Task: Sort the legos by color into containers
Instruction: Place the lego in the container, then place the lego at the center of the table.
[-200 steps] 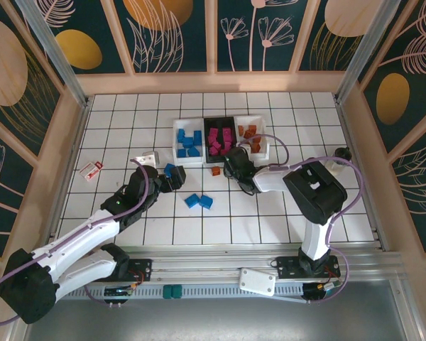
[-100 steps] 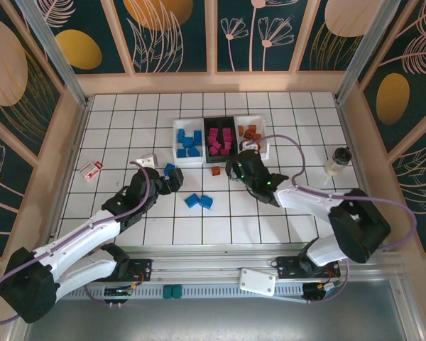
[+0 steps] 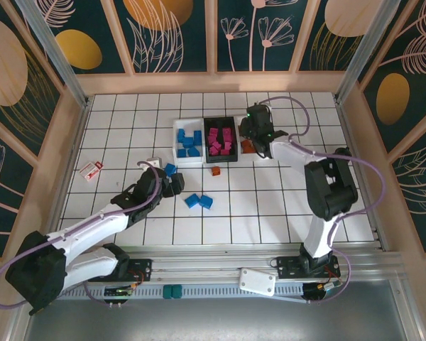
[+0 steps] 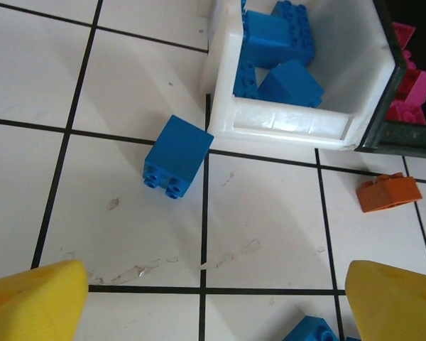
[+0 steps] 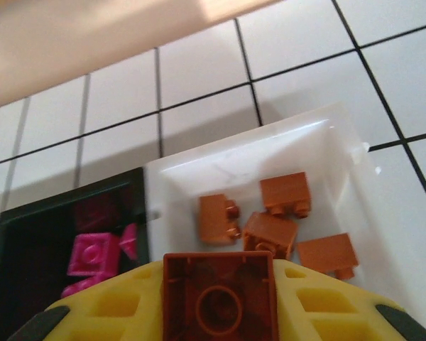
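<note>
Tiled table (image 3: 284,206): right tool (image 3: 250,141) (pinching an orange brick (image 5: 220,297)) has swung over the right white tray (image 5: 326,153); left tool (image 3: 175,183) spread.

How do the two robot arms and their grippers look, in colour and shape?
Both arms have white tubular links with black joint housings: the left arm and the right arm. A thin purple cable runs along each. The left gripper's fingers and the right gripper's fingers are yellow plastic.

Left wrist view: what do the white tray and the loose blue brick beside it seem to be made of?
White tray: probably moulded plastic, glossy; its front wall shows soft highlights and rounded edges. Blue brick: hard plastic, smooth with slight sheen; crisp moulded studs, uniform colour.
</note>
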`<state>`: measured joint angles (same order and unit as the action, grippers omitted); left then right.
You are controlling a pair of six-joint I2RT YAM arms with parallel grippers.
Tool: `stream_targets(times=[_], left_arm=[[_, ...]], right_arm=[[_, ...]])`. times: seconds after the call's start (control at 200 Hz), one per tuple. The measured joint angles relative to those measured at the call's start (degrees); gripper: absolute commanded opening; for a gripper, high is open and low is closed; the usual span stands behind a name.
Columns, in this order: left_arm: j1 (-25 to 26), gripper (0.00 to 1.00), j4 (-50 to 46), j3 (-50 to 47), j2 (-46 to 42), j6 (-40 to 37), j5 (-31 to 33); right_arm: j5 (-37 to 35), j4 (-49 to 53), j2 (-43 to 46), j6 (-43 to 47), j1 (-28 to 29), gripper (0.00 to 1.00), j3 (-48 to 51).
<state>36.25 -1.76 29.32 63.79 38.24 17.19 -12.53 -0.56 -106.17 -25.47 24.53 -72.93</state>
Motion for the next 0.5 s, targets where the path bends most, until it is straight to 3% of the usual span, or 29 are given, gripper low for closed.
stream_targets(times=[0.06, 0.125, 0.305, 0.5], left_arm=[[-0.20, 0.93, 0.04, 0.79, 1.20, -0.04, 0.00], [-0.57, 0.93, 0.20, 1.79, 2.56, -0.13, -0.13], [-2.73, 0.93, 1.53, 3.39, 6.91, -0.70, -1.31], [-5.84, 0.86, 3.58, 5.18, 14.62, -1.57, -4.42]], right_arm=[[0.83, 2.21, -2.32, 0.00, -0.92, 0.54, -2.60], [1.73, 3.80, -4.42, -0.37, -1.49, 0.62, -5.55], [3.80, 4.46, -3.72, -0.33, -1.20, 0.65, -6.29], [5.03, 3.17, 4.90, -0.35, 1.31, 0.65, 2.01]])
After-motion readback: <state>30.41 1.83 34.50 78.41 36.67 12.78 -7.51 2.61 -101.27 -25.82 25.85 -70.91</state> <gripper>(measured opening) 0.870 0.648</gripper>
